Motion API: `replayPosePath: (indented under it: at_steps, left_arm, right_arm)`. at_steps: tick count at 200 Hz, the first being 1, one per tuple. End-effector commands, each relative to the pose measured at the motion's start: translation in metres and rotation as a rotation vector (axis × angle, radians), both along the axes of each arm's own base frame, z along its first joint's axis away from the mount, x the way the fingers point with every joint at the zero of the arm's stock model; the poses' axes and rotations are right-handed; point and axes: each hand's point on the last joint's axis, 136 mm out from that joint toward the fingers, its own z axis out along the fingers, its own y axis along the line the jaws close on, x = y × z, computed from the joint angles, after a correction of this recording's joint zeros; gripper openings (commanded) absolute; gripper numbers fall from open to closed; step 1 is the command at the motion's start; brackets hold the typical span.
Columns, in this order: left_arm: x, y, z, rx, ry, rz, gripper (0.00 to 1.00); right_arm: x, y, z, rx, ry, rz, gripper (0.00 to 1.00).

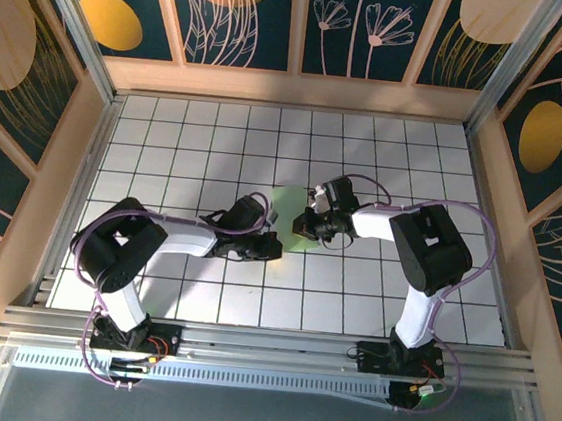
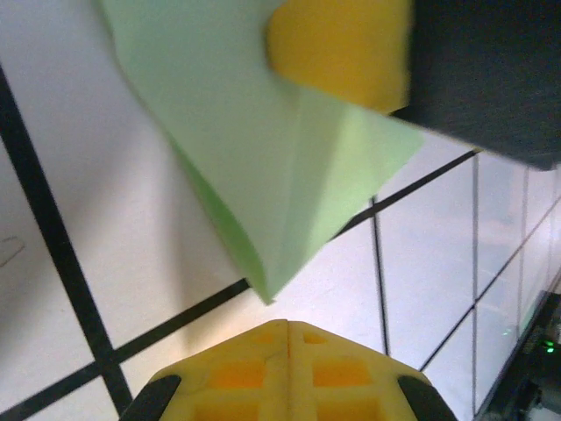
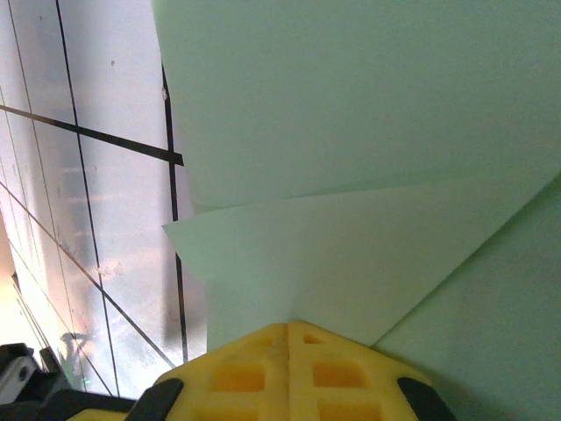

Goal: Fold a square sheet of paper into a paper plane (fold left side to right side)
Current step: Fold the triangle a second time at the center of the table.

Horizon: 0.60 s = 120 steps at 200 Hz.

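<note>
the sheet of paper (image 1: 286, 211) lies near the middle of the table (image 1: 187, 150), between the two wrists, and it is already partly folded. in the right wrist view one pale green layer lies over another with a slanted edge. in the left wrist view the paper ends in a sharp point that is directed to the camera.

the left gripper (image 2: 287, 326) has its yellow fingers pressed together with nothing between them. its tip is just beside that sharp point and seems not to touch it. the right gripper (image 3: 289, 326) is also fully closed and grips nothing. its closed tip sits on the top layer of the paper, and from the left wrist view it looks like it presses there as a weight and not as a pinch.

in my judgement this paper is very light, thin and limp. it has almost no stiffness of its own, and on the smooth tiles it will slide away at a small sideways push. so one fingertip should pin it flat while the other works. a crease, once it is made, cannot be taken back, and a rough pinch will wrinkle it.

the best place to take hold is a free edge or flap. the edge near the sharp point appears a little raised, with a shadow under it, but the picture is blurred there, so i am not sure. if it is raised, a finger could go under it. pressing is better on the flat folded part, away from the edges.
</note>
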Motion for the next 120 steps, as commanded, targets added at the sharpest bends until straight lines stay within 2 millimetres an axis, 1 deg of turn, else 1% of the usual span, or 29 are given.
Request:
replayPosePath:
  at_steps: [1, 14, 36, 41, 43, 47, 75, 120]
  left_arm:
    - [0.017, 0.000, 0.027, -0.042, -0.048, 0.034, 0.00]
    - [0.026, -0.001, 0.032, -0.051, -0.065, 0.042, 0.00]
    - [0.038, -0.005, 0.031, -0.049, -0.071, 0.043, 0.00]
    - [0.041, -0.007, 0.035, -0.054, -0.082, 0.040, 0.00]
    - [0.041, -0.007, 0.026, -0.039, -0.066, 0.040, 0.00]
    - [0.042, -0.008, 0.022, -0.031, -0.061, 0.039, 0.00]
    - [0.049, -0.011, 0.008, 0.005, -0.049, 0.036, 0.00]
    - [0.047, -0.005, -0.014, 0.059, -0.025, 0.033, 0.00]
  right_arm:
    - [-0.021, -0.018, -0.030, -0.126, 0.079, -0.007, 0.00]
    - [-0.021, -0.018, -0.030, -0.125, 0.078, -0.005, 0.00]
    - [-0.020, -0.018, -0.029, -0.122, 0.077, -0.008, 0.00]
    - [-0.021, -0.017, -0.029, -0.121, 0.077, -0.007, 0.00]
    - [-0.020, -0.017, -0.028, -0.120, 0.077, -0.008, 0.00]
    - [-0.021, -0.018, -0.029, -0.121, 0.078, -0.008, 0.00]
    - [-0.021, -0.016, -0.028, -0.116, 0.077, -0.007, 0.00]
    - [-0.019, -0.013, -0.023, -0.101, 0.070, -0.003, 0.00]
